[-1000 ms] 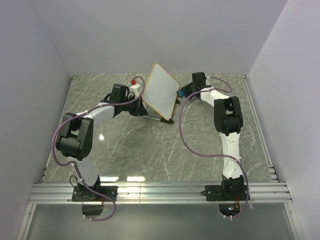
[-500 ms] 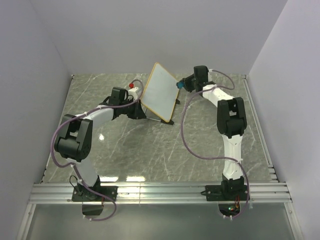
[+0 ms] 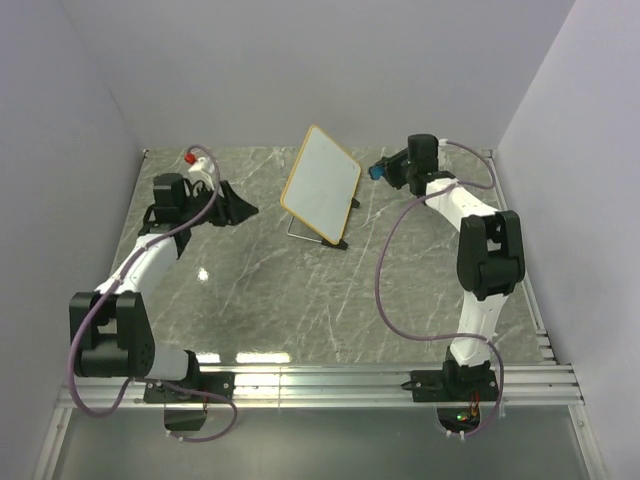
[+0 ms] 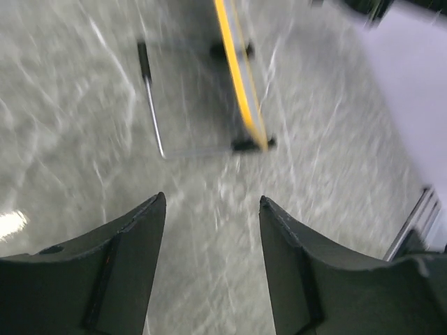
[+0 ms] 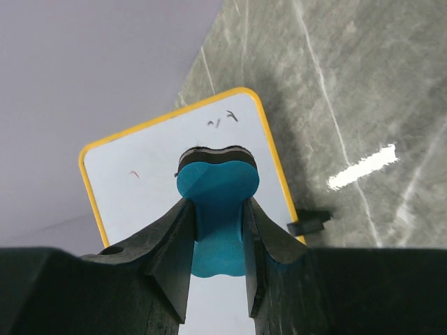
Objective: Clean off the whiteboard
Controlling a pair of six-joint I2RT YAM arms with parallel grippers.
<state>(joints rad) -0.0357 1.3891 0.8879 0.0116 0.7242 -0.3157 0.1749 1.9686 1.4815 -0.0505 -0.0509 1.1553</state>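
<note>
Jaws of the left arm [image 3: 165, 205] well to the left of the whiteboard [image 3: 322, 190], pointing toward it, spread fairly wide with nothing between them and only the grey surface [image 3: 270, 300] beneath. Touching nothing, so probably standing clear to leave the board's face free for wiping, at the cost of leaving the board unbraced. In the blurred left wrist view, the whiteboard edge-on as a yellow strip, with a thin wire stand [image 4: 150, 98] behind it and a black foot [image 4: 244, 144] at its lower corner. Whiteboard itself near the far middle of the surface, propped on that stand and tilted back, white face turned up and toward the right, hence open to a tool coming in from the right. Small and rectangular, with rounded corners and a thin tan-yellow frame. Face mostly clean but not wholly: in the right wrist view, a few short black strokes [image 5: 222, 122] near one corner and a tiny red tick [image 5: 133, 174] nearer the opposite edge. Erasing judged unfinished on that account. Just beside the whiteboard's upper right edge, jaws of the right arm [image 3: 450, 200] clamped narrow on a blue eraser [image 5: 216, 185], gripped at its waist with the dark felt pad forward, facing the board, ready to press and sweep. Contact between pad and board not certain; a small gap, by the look of the top view. Next, most likely: pad onto the black strokes, light pressure, care against tipping the board on its stand.
</note>
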